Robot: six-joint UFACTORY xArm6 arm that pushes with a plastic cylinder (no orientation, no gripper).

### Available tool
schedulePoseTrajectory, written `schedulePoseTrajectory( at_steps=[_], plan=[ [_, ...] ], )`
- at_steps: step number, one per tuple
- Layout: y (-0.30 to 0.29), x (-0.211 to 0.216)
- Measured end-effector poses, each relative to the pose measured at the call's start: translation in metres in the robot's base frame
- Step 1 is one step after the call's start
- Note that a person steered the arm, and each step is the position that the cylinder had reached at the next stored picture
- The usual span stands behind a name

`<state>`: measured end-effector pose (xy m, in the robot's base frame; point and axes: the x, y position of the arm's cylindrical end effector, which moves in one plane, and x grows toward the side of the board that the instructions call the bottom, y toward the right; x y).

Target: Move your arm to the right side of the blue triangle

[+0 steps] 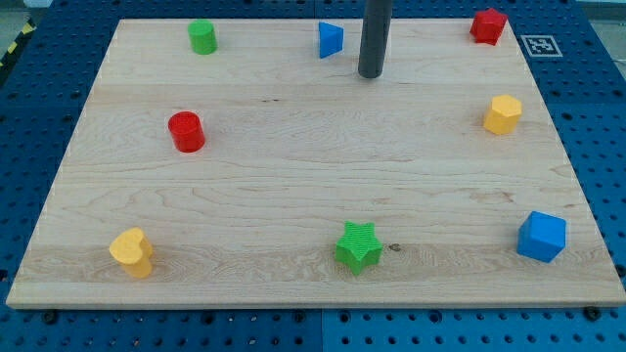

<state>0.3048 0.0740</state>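
Note:
The blue triangle (331, 39) lies near the view's top edge of the wooden board (293, 176), a little right of centre. My tip (370, 73) rests on the board just right of the triangle and slightly below it, with a small gap between them. The dark rod rises straight up out of the view's top.
A green cylinder (202, 37) sits at top left, a red cylinder (186, 132) at left, a yellow heart (132, 252) at bottom left, a green star (358, 246) at bottom centre, a blue cube (542, 237) at bottom right, a yellow hexagon (503, 114) at right, a red block (488, 25) at top right.

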Motion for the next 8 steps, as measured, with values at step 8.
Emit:
schedulePoseTrajectory(
  at_steps=[8],
  plan=[
    [-0.029, -0.066]
  ],
)
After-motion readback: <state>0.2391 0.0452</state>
